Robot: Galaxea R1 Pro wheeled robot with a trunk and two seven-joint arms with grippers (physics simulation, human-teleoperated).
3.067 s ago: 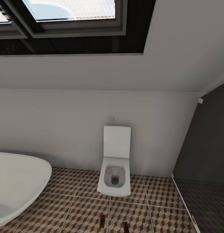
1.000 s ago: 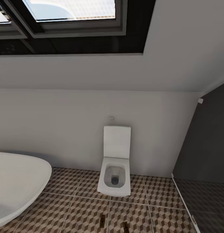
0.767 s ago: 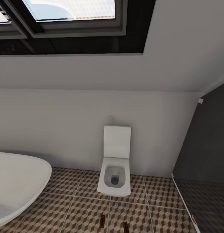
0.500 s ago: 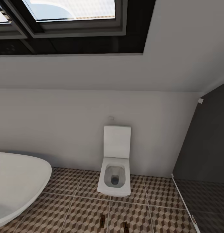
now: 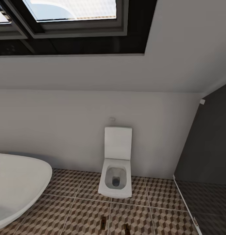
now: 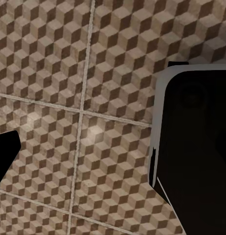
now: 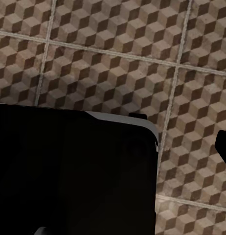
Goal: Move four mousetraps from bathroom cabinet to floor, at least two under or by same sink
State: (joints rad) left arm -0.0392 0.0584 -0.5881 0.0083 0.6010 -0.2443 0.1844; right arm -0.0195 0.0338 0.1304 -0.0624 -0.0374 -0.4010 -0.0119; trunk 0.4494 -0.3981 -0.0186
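Observation:
Two small brown mousetraps (image 5: pixel 103 223) (image 5: pixel 127 228) lie flat on the cube-patterned bathroom floor (image 5: pixel 83 212), at the head view's lower edge in front of the toilet. The cabinet and the sink are out of view. In the left wrist view one dark fingertip (image 6: pixel 5 157) of my left gripper sits at the frame's edge over bare tiles (image 6: pixel 93 98). In the right wrist view a dark fingertip (image 7: pixel 224 148) of my right gripper also hangs over bare tiles (image 7: pixel 118 63). Both grippers are open and hold nothing.
A square white toilet (image 5: pixel 116 169) stands against the pale wall. A white oval tub (image 5: pixel 15 186) fills the left. A dark glass partition (image 5: pixel 207 169) stands at the right. Skylights (image 5: pixel 70 19) sit in the sloped ceiling. My black base (image 6: pixel 196 152) (image 7: pixel 69 171) shows in both wrist views.

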